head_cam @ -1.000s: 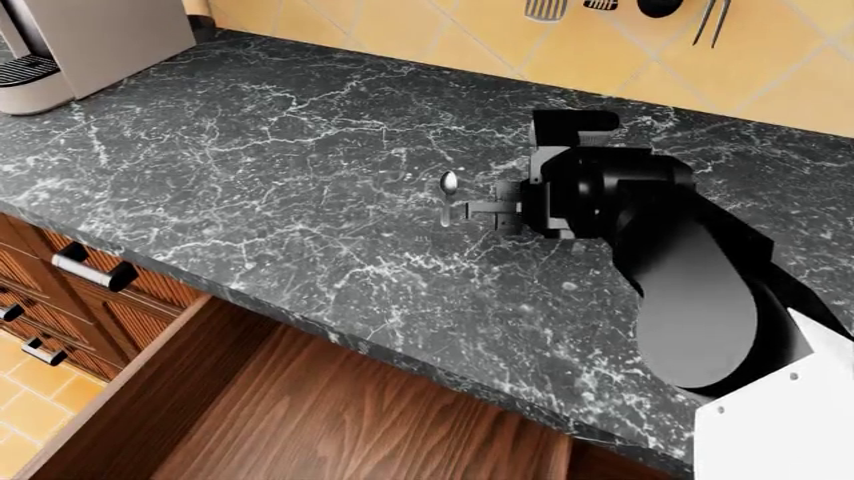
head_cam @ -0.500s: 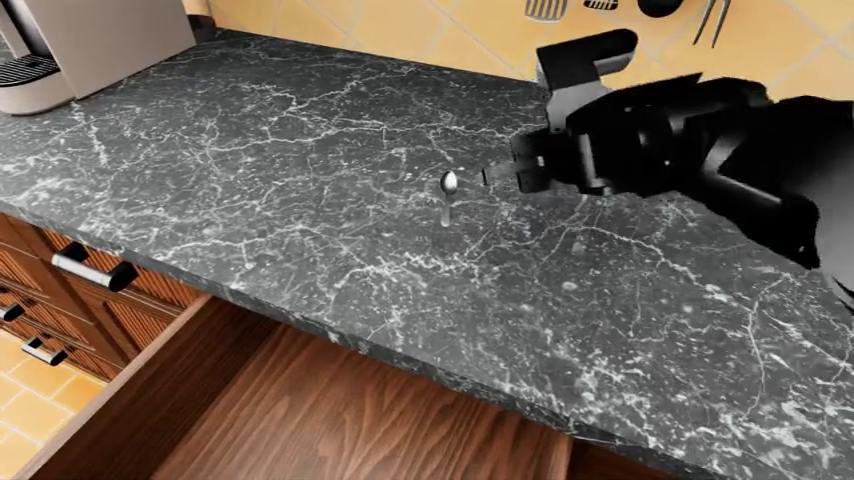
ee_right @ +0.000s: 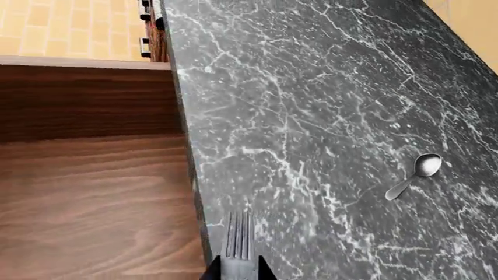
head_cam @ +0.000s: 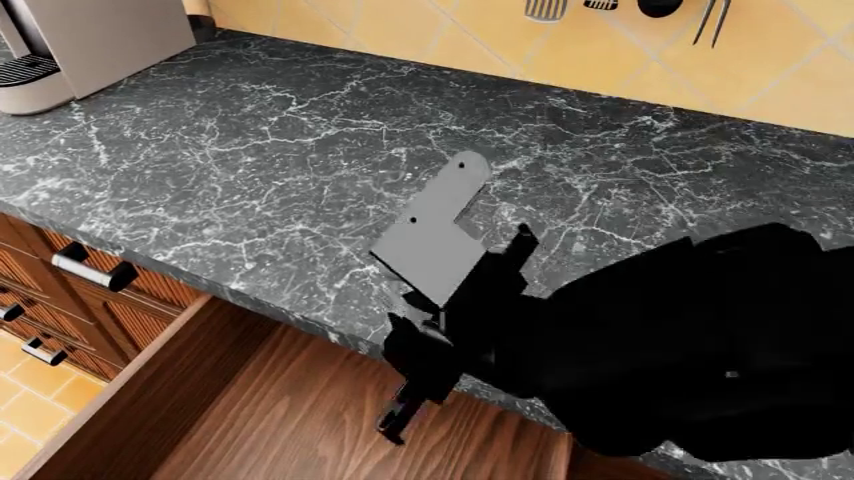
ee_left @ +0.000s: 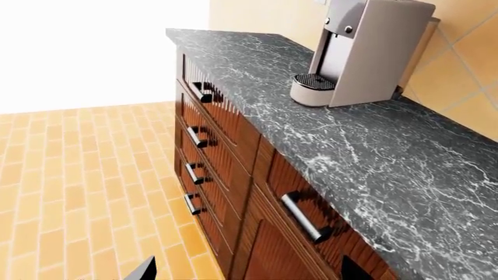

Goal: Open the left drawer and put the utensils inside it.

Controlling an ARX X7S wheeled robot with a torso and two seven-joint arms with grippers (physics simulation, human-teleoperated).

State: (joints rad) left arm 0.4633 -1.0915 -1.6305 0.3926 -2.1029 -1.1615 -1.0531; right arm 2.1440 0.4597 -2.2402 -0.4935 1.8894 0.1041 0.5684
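The left drawer [head_cam: 267,410] stands pulled out below the counter's front edge, and its wood-grain inside [ee_right: 93,198] holds nothing that I can see. My right gripper [ee_right: 237,273] is shut on the dark grey fork [ee_right: 239,235], whose tines hang over the counter edge beside the drawer. In the head view that gripper [head_cam: 400,405] points down over the drawer. The silver spoon [ee_right: 416,174] lies on the black marble counter [ee_right: 311,87]; the arm hides it in the head view. My left gripper [ee_left: 249,275] is open with nothing between its fingers, off to the side of the cabinets.
A grey coffee machine [ee_left: 365,49] stands at the counter's far left [head_cam: 80,40]. Closed narrower drawers with bar handles [ee_left: 306,217] are stacked left of the open drawer. Black utensils [head_cam: 654,8] hang on the tiled back wall. Orange tiled floor [ee_left: 78,186] lies below.
My right arm has swung from above the counter by the spoon down to the front edge over the open drawer, carrying the fork. The spoon has stayed in place.
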